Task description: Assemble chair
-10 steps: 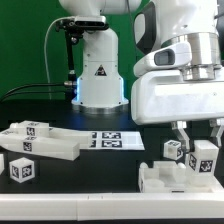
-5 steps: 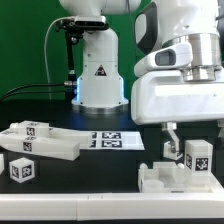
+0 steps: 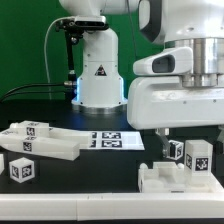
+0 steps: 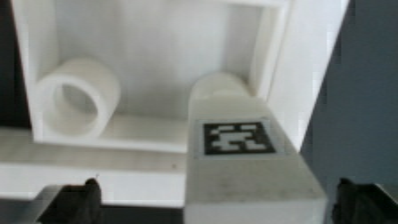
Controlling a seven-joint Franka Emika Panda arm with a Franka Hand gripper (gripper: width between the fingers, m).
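Black tabletop (image 3: 110,172) before a green backdrop (image 3: 28,40) carries the loose chair parts. Directly beneath the gripper (image 4: 210,196), a chunky white plastic bar with a square black-and-white tag (image 4: 238,138) is seen upright against a white plastic slab with a round socket (image 4: 75,100). The fingers are spread, with a gap shown beside the bar, so nothing is held. The bar is judged light, rigid and smooth, hence slippery. Its flat opposite faces should be pinched squarely. Well off to the gripper's side, a long white tagged slab (image 3: 40,143) lies apart.
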